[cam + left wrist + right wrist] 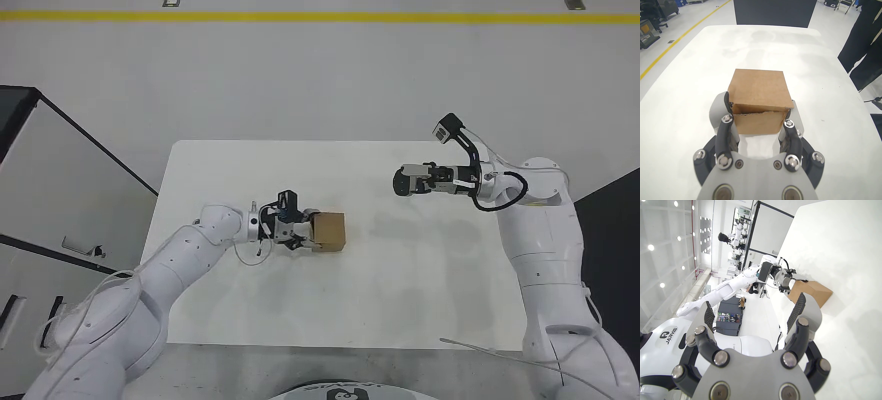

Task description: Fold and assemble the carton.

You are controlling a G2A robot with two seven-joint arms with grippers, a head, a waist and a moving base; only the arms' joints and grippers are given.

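A small brown carton (330, 231) stands folded into a box on the white table (420, 300), near the middle. In the left wrist view the carton (758, 89) has its top flap down, with a ragged edge showing on the near face. My left gripper (299, 232) is letting go of the carton's near end, one finger (727, 102) beside each side wall. My right gripper (401, 182) hangs open and empty above the table's right half, well clear of the carton. From the right wrist view its fingers (800, 306) point toward the carton (815, 291) and the left gripper (791, 283).
A black-framed panel (40, 150) stands off the table's left edge. A dark upright board (772, 11) stands past the table's far end in the left wrist view. Bare table surface (440, 250) lies between the carton and the right arm.
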